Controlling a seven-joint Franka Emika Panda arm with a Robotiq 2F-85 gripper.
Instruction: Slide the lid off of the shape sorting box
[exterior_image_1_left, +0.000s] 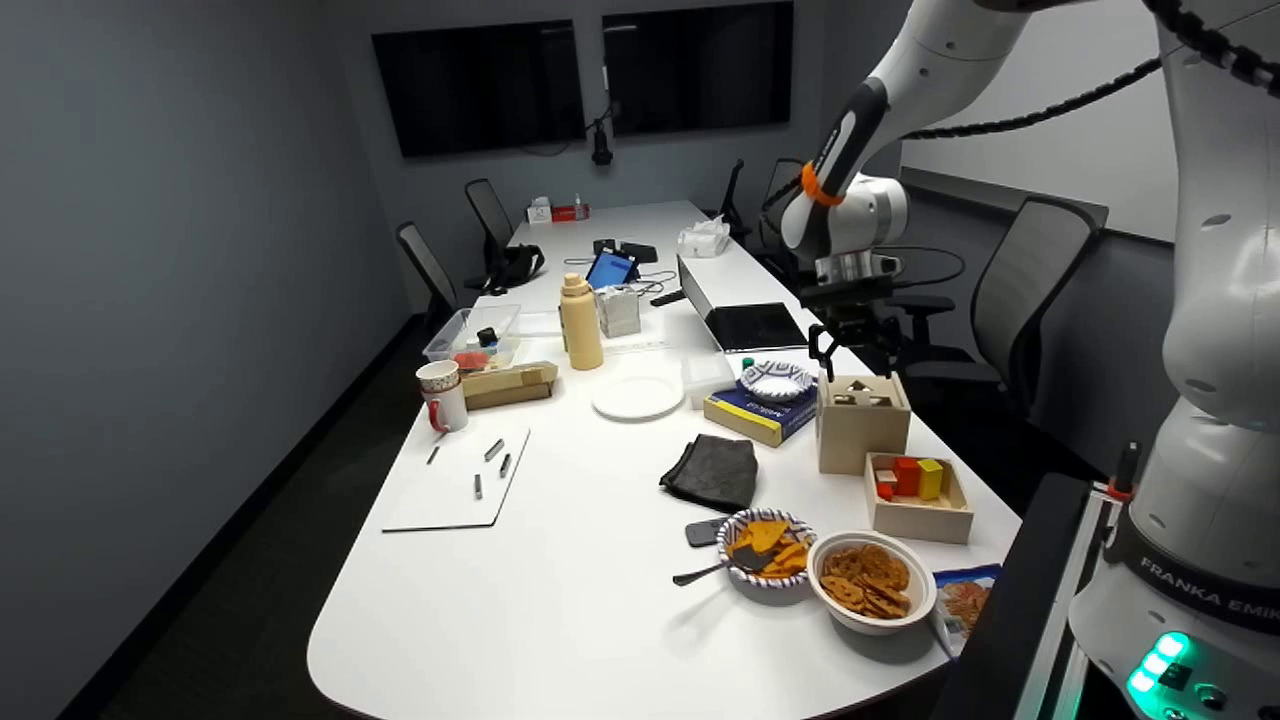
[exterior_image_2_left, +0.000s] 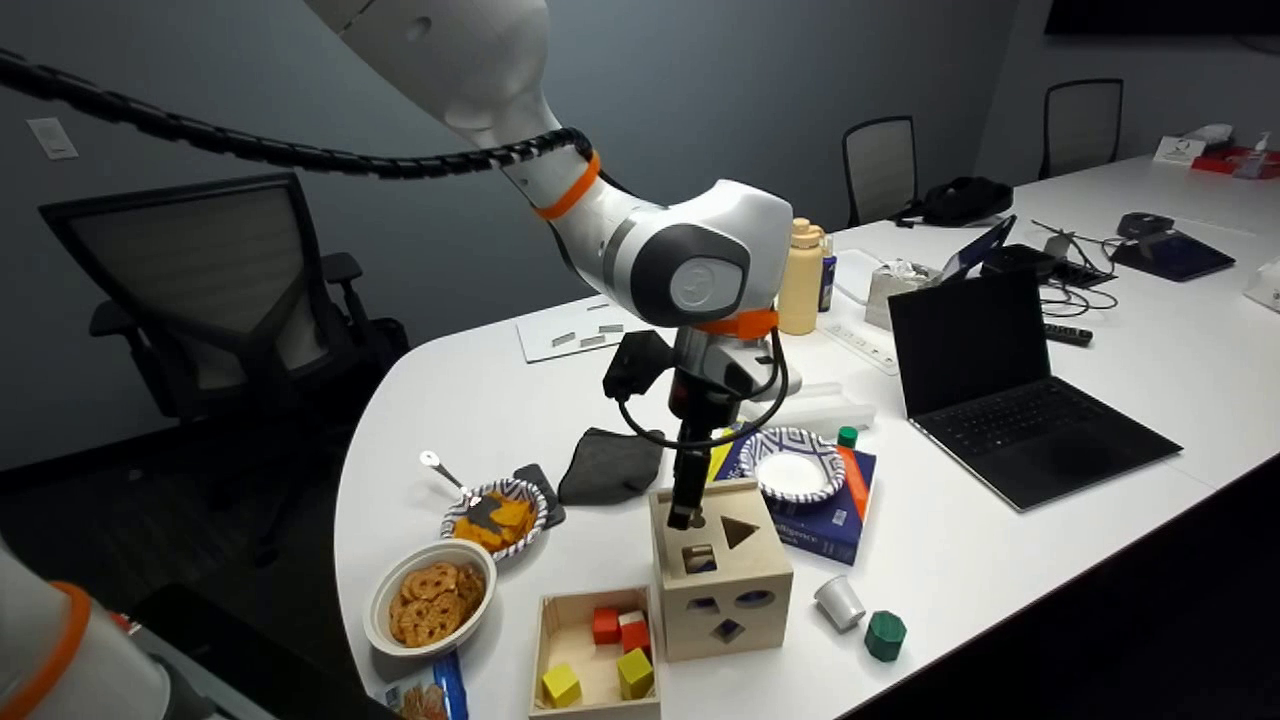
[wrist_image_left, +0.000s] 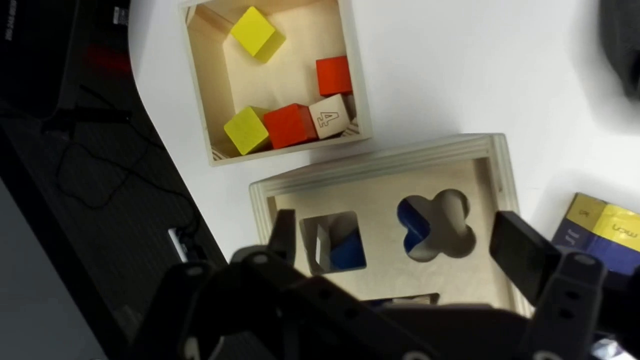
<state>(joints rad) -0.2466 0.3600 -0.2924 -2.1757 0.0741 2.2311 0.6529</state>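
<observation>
Gripper (wrist_image_left: 394, 231) — jaws spread wide — stands over the lid (wrist_image_left: 382, 242), set within the top of the box (exterior_image_1_left: 862, 440); in the wrist view, tray (wrist_image_left: 296, 55) at the box's eleven o'clock.

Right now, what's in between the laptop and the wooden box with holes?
A blue book, with a patterned bowl sitting on it. That shows in an exterior view.

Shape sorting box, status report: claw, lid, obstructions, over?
Claw open over the shape sorting box. Lid still on, recessed. Block tray close beside, might obstruct.
</observation>
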